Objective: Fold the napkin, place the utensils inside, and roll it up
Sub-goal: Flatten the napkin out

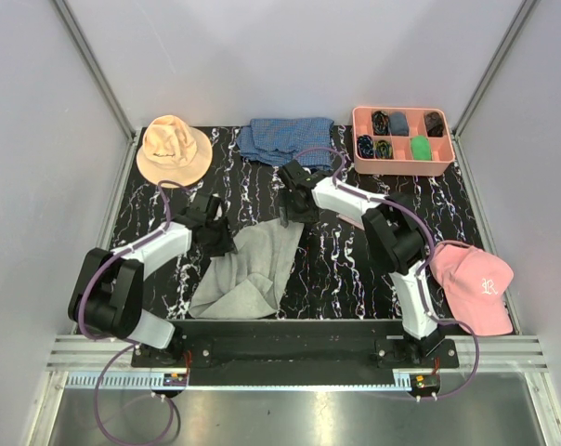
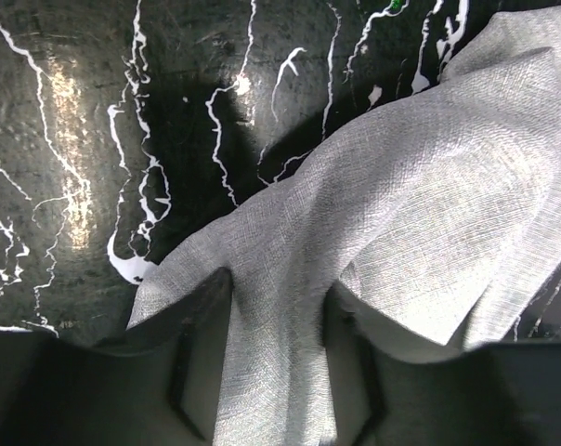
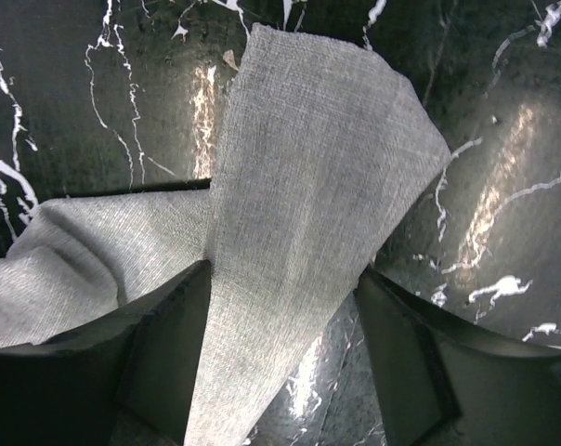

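Observation:
The light-grey napkin (image 1: pixel 248 274) lies crumpled on the black marbled table between the two arms. My left gripper (image 1: pixel 217 237) is at its upper left edge. In the left wrist view (image 2: pixel 279 297) it is closing on a raised fold of the napkin (image 2: pixel 429 186), which fills the gap between the fingers. My right gripper (image 1: pixel 293 209) is at the napkin's upper right corner. In the right wrist view (image 3: pixel 282 279) its jaws stand wide apart, with the napkin corner (image 3: pixel 299 167) between them and bare table showing beside the right finger. No utensils are in view.
An orange bucket hat (image 1: pixel 174 149) sits at the back left. A blue checked cloth (image 1: pixel 285 139) lies at the back centre. A pink compartment tray (image 1: pixel 358 139) holding small dark items stands at the back right. A pink cap (image 1: pixel 473 283) lies at the right edge.

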